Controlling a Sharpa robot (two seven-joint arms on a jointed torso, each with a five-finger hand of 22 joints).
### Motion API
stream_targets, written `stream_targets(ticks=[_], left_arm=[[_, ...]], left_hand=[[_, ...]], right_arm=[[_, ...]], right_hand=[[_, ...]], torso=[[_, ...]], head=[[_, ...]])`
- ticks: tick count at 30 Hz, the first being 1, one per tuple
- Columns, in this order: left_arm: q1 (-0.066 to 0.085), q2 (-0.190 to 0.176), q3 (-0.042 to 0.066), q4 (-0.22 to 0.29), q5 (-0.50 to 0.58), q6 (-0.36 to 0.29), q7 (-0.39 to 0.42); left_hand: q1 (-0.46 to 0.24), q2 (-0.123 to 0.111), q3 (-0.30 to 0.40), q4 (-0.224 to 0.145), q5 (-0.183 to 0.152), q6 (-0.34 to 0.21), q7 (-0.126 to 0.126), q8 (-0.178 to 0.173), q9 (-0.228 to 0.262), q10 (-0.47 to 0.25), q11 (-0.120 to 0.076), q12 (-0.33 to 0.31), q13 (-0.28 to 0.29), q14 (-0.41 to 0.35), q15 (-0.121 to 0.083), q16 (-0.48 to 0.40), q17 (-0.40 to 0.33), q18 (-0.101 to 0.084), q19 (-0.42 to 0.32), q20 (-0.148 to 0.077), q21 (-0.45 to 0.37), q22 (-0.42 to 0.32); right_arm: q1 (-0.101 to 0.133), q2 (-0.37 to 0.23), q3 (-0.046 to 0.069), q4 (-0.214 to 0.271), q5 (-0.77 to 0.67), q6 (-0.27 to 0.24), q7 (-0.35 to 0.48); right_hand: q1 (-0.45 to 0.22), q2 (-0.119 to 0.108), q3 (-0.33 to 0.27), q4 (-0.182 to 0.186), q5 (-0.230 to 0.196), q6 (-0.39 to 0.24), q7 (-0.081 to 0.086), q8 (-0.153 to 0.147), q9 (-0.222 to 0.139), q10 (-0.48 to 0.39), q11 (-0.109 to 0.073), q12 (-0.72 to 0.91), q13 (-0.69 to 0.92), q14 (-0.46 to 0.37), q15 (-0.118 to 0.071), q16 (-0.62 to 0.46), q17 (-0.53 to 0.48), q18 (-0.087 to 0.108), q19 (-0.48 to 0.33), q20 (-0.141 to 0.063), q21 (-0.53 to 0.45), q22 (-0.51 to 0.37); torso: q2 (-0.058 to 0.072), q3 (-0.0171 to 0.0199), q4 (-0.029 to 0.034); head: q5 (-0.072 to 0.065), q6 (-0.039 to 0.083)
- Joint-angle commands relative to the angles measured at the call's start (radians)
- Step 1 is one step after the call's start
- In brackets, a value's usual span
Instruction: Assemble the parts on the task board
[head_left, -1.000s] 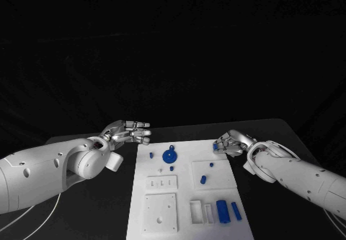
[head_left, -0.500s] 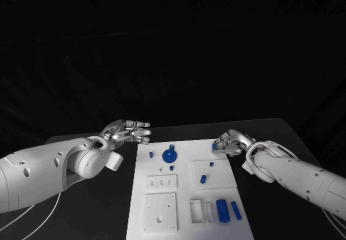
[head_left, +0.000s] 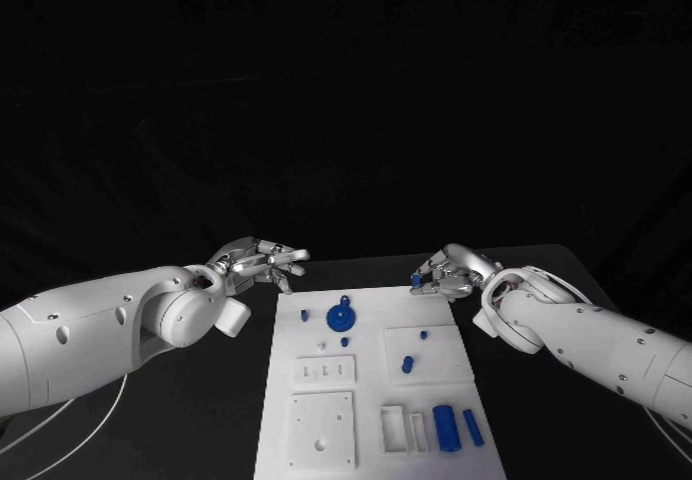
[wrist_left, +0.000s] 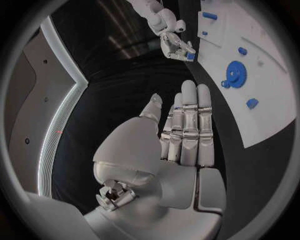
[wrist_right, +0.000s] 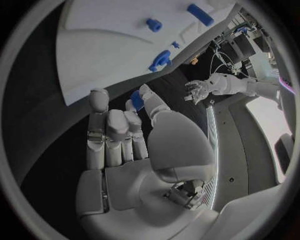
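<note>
The black bench (head_left: 562, 262) carries the white task board (head_left: 368, 385), which runs lengthwise away from the robot between the two arms. On it are fixed white plates and sockets, and the blue parts lying on the board count roughly seven: one gear (head_left: 340, 316) near the far end, two long pegs (head_left: 457, 424) side by side at the near right corner, and about four small studs scattered between them — some too small to be sure of.

The right hand (head_left: 444, 274) hangs just past the board's far right corner, above the bench, and pinches one more small blue part (wrist_right: 137, 100) between thumb and fingertips; the right wrist view shows the piece caught at the tips with the other fingers curled beside it. The left hand (head_left: 260, 265) hovers off the far left corner, holding nothing, fingers extended and lying close together in its wrist view.

The move to come turns, in my judgement, on this: the held part sits beyond the board's far edge, so its seat lies back toward the robot and inward from the right hand. The right hand is plainly the nearer one to the board's right half. The held part's long axis I cannot tell — the fingers hide most of it.
</note>
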Motion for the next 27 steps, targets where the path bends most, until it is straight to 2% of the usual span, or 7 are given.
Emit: stream_targets(ticks=[1, 3, 7, 12, 14, 22, 27], left_arm=[[0.019, 0.020, 0.005, -0.015, -0.062, 0.126, -0.174], [0.032, 0.035, 0.007, -0.026, -0.088, 0.159, -0.233], [0.049, 0.062, 0.009, -0.042, -0.134, 0.194, -0.309], [0.059, 0.107, 0.010, -0.064, -0.239, 0.184, -0.420], [0.060, 0.123, 0.009, -0.070, -0.264, 0.162, -0.450], [0.061, 0.161, 0.008, -0.091, -0.301, 0.094, -0.505], [0.061, 0.177, 0.007, -0.096, -0.320, 0.075, -0.524]], left_hand=[[-0.006, -0.007, 0.004, -0.002, 0.004, 0.033, -0.013, -0.005, 0.010, 0.040, -0.017, 0.056, 0.022, -0.066, -0.019, 0.207, 0.129, -0.024, -0.030, -0.025, 0.099, 0.072], [-0.026, -0.012, -0.002, 0.004, 0.006, 0.065, -0.027, -0.001, 0.028, 0.051, -0.028, 0.101, 0.046, -0.068, -0.029, 0.289, 0.166, -0.020, -0.039, -0.033, 0.144, 0.106], [-0.039, -0.027, 0.000, -0.004, 0.223, 0.118, -0.049, 0.008, 0.074, 0.055, -0.046, 0.161, 0.082, -0.052, -0.046, 0.377, 0.203, -0.018, -0.037, -0.050, 0.191, 0.143], [-0.160, -0.073, -0.023, 0.043, 0.150, 0.153, -0.072, 0.020, 0.210, 0.041, -0.061, 0.288, 0.173, -0.048, -0.059, 0.478, 0.234, -0.014, -0.042, -0.062, 0.240, 0.193], [-0.176, -0.128, 0.063, 0.074, 0.152, 0.080, -0.073, 0.035, 0.537, -0.037, -0.063, 0.387, 0.256, -0.049, -0.062, 0.513, 0.215, -0.007, -0.043, -0.065, 0.245, 0.234], [-0.208, -0.174, 0.094, 0.155, 0.158, 0.105, -0.100, 0.014, 0.945, -0.029, -0.072, 0.413, 0.255, -0.064, -0.069, 0.546, 0.195, -0.017, -0.041, -0.067, 0.212, 0.283], [-0.208, -0.192, 0.097, 0.171, 0.151, 0.107, -0.097, -0.002, 0.964, -0.031, -0.071, 0.415, 0.252, -0.067, -0.065, 0.547, 0.183, -0.017, -0.040, -0.066, 0.198, 0.302]], right_arm=[[0.019, 0.011, 0.000, 0.036, -0.099, 0.087, -0.134], [0.030, 0.023, 0.000, 0.056, -0.121, 0.098, -0.171], [0.041, 0.047, 0.000, 0.082, -0.148, 0.105, -0.217], [0.047, 0.087, -0.001, 0.115, -0.175, 0.101, -0.268], [0.048, 0.101, -0.001, 0.122, -0.184, 0.099, -0.284], [0.050, 0.155, -0.006, 0.124, -0.213, 0.103, -0.326], [0.051, 0.175, -0.010, 0.126, -0.220, 0.109, -0.335]], right_hand=[[-0.003, -0.020, 0.046, 0.015, -0.016, 0.025, -0.020, 0.004, 0.022, 0.004, -0.004, 0.001, 0.002, 0.003, -0.005, 0.004, 0.002, -0.006, 0.047, -0.003, 0.008, -0.003], [0.000, -0.028, 0.071, 0.026, -0.026, 0.025, -0.023, 0.003, 0.023, 0.005, -0.006, 0.001, 0.003, 0.003, -0.005, 0.004, 0.005, -0.005, 0.046, -0.004, 0.012, -0.005], [-0.001, -0.046, 0.103, 0.037, -0.007, 0.020, -0.022, 0.003, 0.024, 0.002, -0.004, -0.007, -0.002, 0.004, -0.004, 0.002, 0.005, -0.005, 0.046, -0.003, 0.012, -0.008], [-0.003, -0.058, 0.131, 0.047, 0.003, 0.014, -0.018, 0.003, 0.025, 0.001, -0.004, -0.011, -0.005, 0.004, -0.004, -0.001, 0.005, -0.003, 0.046, -0.003, 0.013, -0.013], [-0.003, -0.062, 0.141, 0.050, 0.004, 0.013, -0.018, 0.003, 0.026, 0.001, -0.004, -0.012, -0.005, 0.004, -0.004, -0.003, 0.005, -0.003, 0.046, -0.003, 0.014, -0.015], [-0.005, -0.069, 0.163, 0.052, 0.008, 0.013, -0.017, 0.003, 0.030, 0.001, -0.004, -0.013, -0.006, 0.006, -0.005, -0.003, 0.007, -0.002, 0.046, -0.004, 0.019, -0.018], [-0.007, -0.071, 0.164, 0.053, 0.013, 0.013, -0.018, 0.003, 0.031, 0.000, -0.004, -0.014, -0.007, 0.006, -0.005, -0.004, 0.007, -0.002, 0.046, -0.004, 0.018, -0.020]], torso=[[-0.016, -0.0046, -0.0013], [-0.022, -0.0063, -0.0015], [-0.028, -0.0064, -0.0008], [-0.034, -0.0079, 0.0022], [-0.034, -0.0084, 0.0036], [-0.034, -0.0053, 0.0015], [-0.033, -0.0055, 0.0007]], head=[[0.007, 0.001], [0.011, 0.000], [0.019, -0.002], [0.022, -0.003], [0.022, -0.004], [0.025, -0.007], [0.027, -0.010]])
